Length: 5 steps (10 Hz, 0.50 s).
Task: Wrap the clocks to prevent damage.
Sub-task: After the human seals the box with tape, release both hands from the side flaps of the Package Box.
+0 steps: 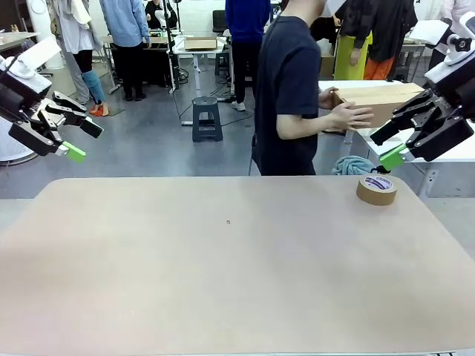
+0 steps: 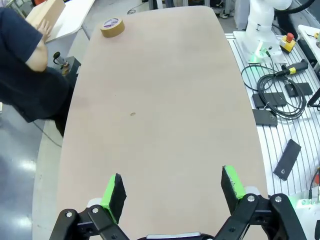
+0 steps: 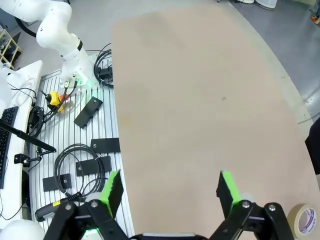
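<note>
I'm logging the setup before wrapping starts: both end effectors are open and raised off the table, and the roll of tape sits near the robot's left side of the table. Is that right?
Not quite. The roll of tape sits near the robot's right side, below the right end effector, as the front view shows. The rest holds: the left end effector and the right one are both open and raised off the table.

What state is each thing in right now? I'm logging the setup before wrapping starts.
Left gripper: open, holding nothing, raised off the table.
Right gripper: open, holding nothing, raised off the table.
Tape roll: lying flat near the table's far right corner, untouched.
Cardboard box: closed, held in the person's hands beyond the table.
Table: bare apart from the tape.
</note>
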### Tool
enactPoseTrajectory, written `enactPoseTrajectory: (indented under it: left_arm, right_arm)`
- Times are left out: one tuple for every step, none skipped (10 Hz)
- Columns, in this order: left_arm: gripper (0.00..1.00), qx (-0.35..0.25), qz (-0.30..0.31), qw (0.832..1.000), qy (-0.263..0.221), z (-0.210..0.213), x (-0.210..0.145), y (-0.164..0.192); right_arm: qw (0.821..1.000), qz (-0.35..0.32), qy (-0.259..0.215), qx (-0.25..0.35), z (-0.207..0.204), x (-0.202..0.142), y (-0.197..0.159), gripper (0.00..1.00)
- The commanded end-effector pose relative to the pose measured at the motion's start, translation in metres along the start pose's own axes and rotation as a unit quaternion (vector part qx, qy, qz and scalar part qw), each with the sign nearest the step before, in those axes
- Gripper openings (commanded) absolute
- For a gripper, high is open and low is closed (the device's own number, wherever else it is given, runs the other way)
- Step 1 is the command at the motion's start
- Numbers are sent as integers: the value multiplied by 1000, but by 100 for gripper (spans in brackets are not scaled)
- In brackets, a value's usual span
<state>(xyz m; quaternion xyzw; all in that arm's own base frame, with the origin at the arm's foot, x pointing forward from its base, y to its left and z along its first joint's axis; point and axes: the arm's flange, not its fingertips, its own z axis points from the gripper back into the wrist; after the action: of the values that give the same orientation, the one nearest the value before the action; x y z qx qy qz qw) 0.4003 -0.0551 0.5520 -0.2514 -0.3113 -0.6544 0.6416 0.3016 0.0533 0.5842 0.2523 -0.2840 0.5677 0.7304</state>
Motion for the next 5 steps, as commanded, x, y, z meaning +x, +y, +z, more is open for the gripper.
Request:
enactPoseTrajectory:
  left_arm:
    - [100, 0, -1, 1000, 0, 0, 0, 0]
    - [100, 21, 25, 998, -55, 12, -10, -6]
    - [100, 21, 44, 993, -109, 24, -25, -16]
    - [100, 35, 61, 987, -144, 38, -39, -23]
    - [100, 54, 71, 980, -175, 50, -52, -31]
  right_arm:
    - [1000, -1, 3, -2, -1, 0, 0, 100]
    - [995, -60, -29, -71, 3, -11, -5, 100]
    - [989, -90, -59, -100, 8, -25, -5, 100]
    - [983, -111, -82, -122, 13, -39, -1, 100]
    - [974, -131, -102, -155, 17, -51, 3, 100]
